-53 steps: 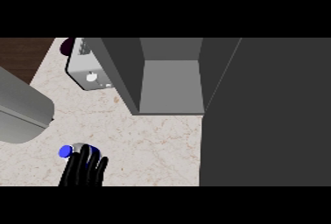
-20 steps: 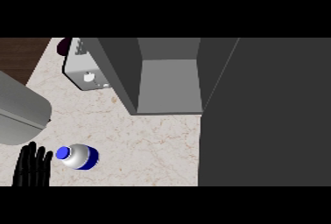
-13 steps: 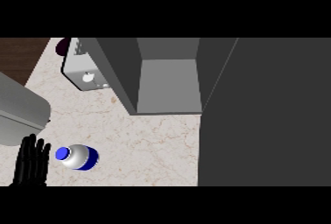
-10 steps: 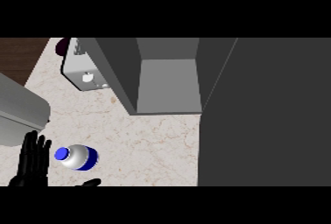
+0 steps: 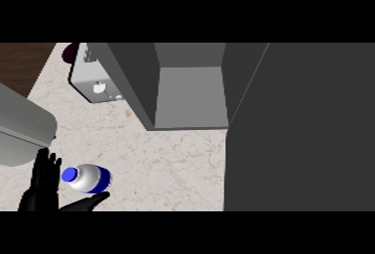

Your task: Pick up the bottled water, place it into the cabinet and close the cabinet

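The bottled water (image 5: pixel 88 178) stands upright on the marble counter (image 5: pixel 168 163) at the lower left, seen from above as a white round body with a blue cap. My left hand (image 5: pixel 42 184) is open beside it. Its straight fingers run along the bottle's left side, and its thumb (image 5: pixel 89 202) reaches out just below the bottle. The grey cabinet (image 5: pixel 189 94) stands open at the upper middle, its inside bare. Its dark door (image 5: pixel 300 129) fills the right side of the view. My right hand does not show.
A large grey rounded body (image 5: pixel 22 126) juts in from the left edge just above my hand. A white boxy appliance (image 5: pixel 93 84) sits left of the cabinet, with a dark purple object (image 5: pixel 71 51) behind it. Dark wood (image 5: pixel 22 62) borders the counter's top left.
My left hand has slid from the left edge toward the bottle, and its thumb has come into view below the bottle. The bottle and cabinet have stayed put.
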Controlling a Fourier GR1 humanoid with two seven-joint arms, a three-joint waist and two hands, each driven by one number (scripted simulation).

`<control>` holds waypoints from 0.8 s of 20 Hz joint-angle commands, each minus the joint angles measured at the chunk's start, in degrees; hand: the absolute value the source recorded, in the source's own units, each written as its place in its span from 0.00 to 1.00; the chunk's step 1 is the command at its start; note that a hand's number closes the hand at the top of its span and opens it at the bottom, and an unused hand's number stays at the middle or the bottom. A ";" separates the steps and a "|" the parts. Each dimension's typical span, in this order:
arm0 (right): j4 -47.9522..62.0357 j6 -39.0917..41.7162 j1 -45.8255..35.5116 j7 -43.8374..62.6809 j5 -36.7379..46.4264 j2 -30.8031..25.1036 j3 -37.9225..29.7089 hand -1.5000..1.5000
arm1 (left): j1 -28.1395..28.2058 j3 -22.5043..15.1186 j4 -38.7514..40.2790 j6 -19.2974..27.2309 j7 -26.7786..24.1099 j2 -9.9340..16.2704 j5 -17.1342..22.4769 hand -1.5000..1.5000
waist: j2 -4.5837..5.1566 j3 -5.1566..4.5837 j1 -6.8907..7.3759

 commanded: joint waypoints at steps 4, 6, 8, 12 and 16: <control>-10.61 0.65 6.15 2.36 -11.29 0.11 -0.96 0.00 | -5.34 3.87 15.52 -4.93 -7.65 -2.55 2.74 0.00 | 0.01 -0.01 -0.30; -10.20 -1.83 3.49 3.97 -11.25 -0.93 -0.70 0.00 | -6.85 3.37 20.33 -3.68 -10.29 -3.91 0.43 0.00 | 0.19 -0.02 0.26; -12.74 -0.18 8.04 2.46 -9.69 1.11 0.64 0.00 | -7.02 6.00 23.40 -6.87 -12.28 -2.29 2.36 0.00 | 0.00 -0.03 -0.27; -12.38 0.90 9.28 1.46 -12.75 -0.94 -1.73 0.00 | -9.37 7.27 26.79 -7.05 -16.44 -5.90 3.84 0.00 | -0.05 -0.03 -0.33; -12.36 2.58 11.81 -1.43 -12.56 -0.64 -2.53 0.00 | -9.94 10.26 32.63 -14.63 -20.51 -5.47 8.05 0.00 | -0.23 -0.07 -0.83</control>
